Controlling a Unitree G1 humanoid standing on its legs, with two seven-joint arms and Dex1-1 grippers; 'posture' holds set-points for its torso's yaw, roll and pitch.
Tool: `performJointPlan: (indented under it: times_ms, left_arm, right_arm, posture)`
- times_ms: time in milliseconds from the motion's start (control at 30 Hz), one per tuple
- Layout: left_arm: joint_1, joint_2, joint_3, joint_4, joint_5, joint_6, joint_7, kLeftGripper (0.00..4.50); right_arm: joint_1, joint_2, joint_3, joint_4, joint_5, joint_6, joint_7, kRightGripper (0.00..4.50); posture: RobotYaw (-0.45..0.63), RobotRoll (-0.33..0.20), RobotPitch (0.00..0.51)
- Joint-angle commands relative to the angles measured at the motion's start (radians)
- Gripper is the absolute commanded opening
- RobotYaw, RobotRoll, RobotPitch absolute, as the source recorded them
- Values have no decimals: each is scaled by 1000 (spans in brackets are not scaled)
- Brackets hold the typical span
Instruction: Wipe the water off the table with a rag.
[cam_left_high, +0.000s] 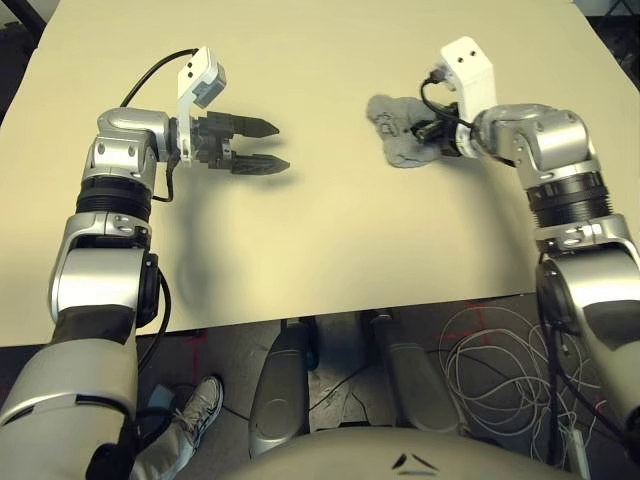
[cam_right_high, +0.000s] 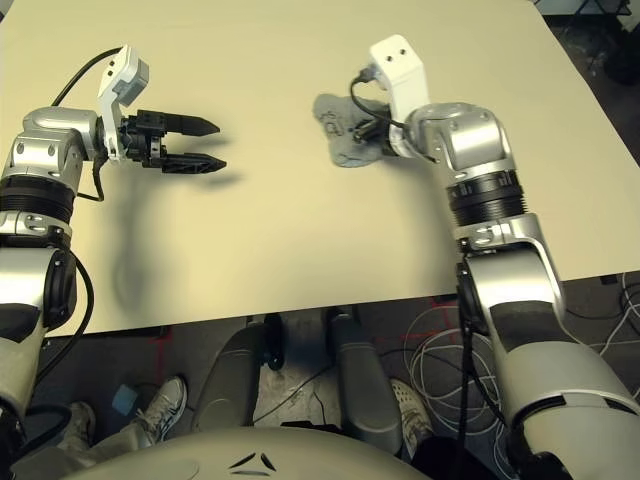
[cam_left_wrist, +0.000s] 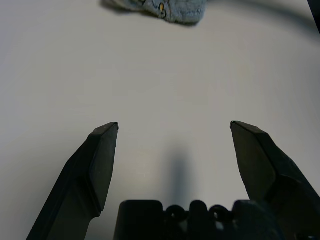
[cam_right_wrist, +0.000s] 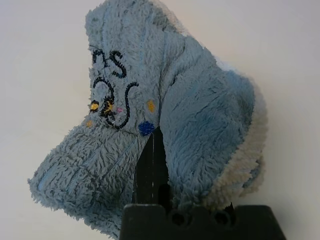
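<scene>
The rag (cam_left_high: 400, 135) is a small fluffy grey-blue cloth with black stitched squiggles, lying bunched on the pale table (cam_left_high: 330, 240) right of centre. My right gripper (cam_left_high: 432, 133) is shut on the rag's near right side. In the right wrist view the rag (cam_right_wrist: 165, 115) bulges up around the closed black fingers (cam_right_wrist: 150, 172). My left gripper (cam_left_high: 282, 145) hovers open over bare table at the left, well apart from the rag, its fingers pointing toward it. From the left wrist, the rag (cam_left_wrist: 165, 7) lies far beyond the spread fingertips. The water is hidden or out of view.
The table's front edge (cam_left_high: 300, 320) runs below both arms. White cables (cam_left_high: 490, 350) lie coiled on the floor at the lower right. A person's shoe (cam_left_high: 200, 405) is on the floor at the lower left.
</scene>
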Motion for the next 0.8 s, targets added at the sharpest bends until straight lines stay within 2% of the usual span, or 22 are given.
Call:
performJointPlan:
  times_ms: [33, 200, 233, 300, 433, 600, 800]
  left_arm:
    - [8, 8, -5, 12, 14, -3, -5, 4500]
    - [2, 6, -5, 16, 15, -4, -2, 4500]
    - [2, 5, -5, 14, 14, -3, -1, 4500]
    - [6, 5, -1, 1, 8, 3, 2, 4500]
    - [11, 4, 39, -22, -16, 7, 59, 4500]
    - [7, -28, 138, 6, -38, -78, 274, 4500]
    - [14, -94, 268, 93, -47, -253, 635, 4500]
  right_arm:
    - [4, -41, 17, 108, -51, -33, 6, 41]
    - [-17, -46, 8, 170, -50, -69, 55, 41]
    - [-20, -45, 1, 172, -41, -78, 70, 752]
    - [-34, -56, -16, 165, -21, -118, 124, 1241]
    - [-99, -119, -81, 193, 25, -207, 229, 2704]
    - [-174, -189, -204, 386, 32, -439, 87, 4475]
    - [-159, -209, -292, 627, 2, -762, -173, 4475]
  posture:
    - [-86, 0, 301]
    - [-83, 0, 297]
    - [-83, 0, 297]
    - [-70, 0, 292]
    - [-54, 0, 289]
    - [-43, 0, 289]
    - [-44, 0, 290]
